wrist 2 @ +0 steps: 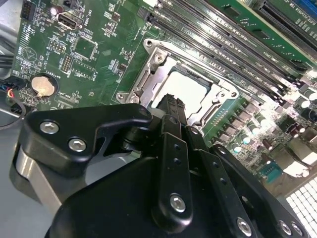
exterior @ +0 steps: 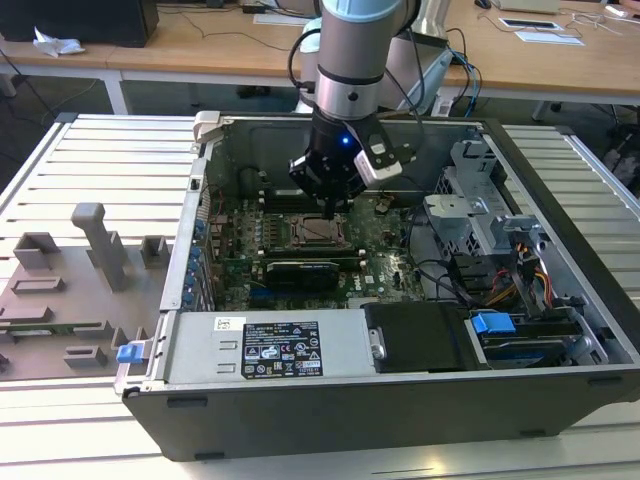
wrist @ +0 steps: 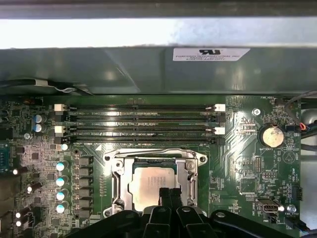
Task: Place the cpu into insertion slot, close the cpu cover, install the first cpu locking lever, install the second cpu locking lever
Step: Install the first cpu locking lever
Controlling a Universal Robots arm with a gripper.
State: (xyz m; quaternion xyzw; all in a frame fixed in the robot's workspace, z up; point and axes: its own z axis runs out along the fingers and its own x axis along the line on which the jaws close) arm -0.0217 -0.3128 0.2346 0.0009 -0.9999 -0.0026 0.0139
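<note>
The cpu [wrist: 152, 186] lies flat under its cover [wrist: 154, 163], tool [wrist: 169, 194] seemingly closed above.

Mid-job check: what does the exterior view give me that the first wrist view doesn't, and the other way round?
Exterior view alone: the whole open computer case on the slatted table, the arm reaching down into it, the grey box with its white label, and grey fixtures at the exterior view's left.

First wrist view alone: a close look at the cpu lying in its socket with the cpu cover framing it, plus the memory slots and coin battery.

Both: the gripper at the socket, fingers close together.
</note>
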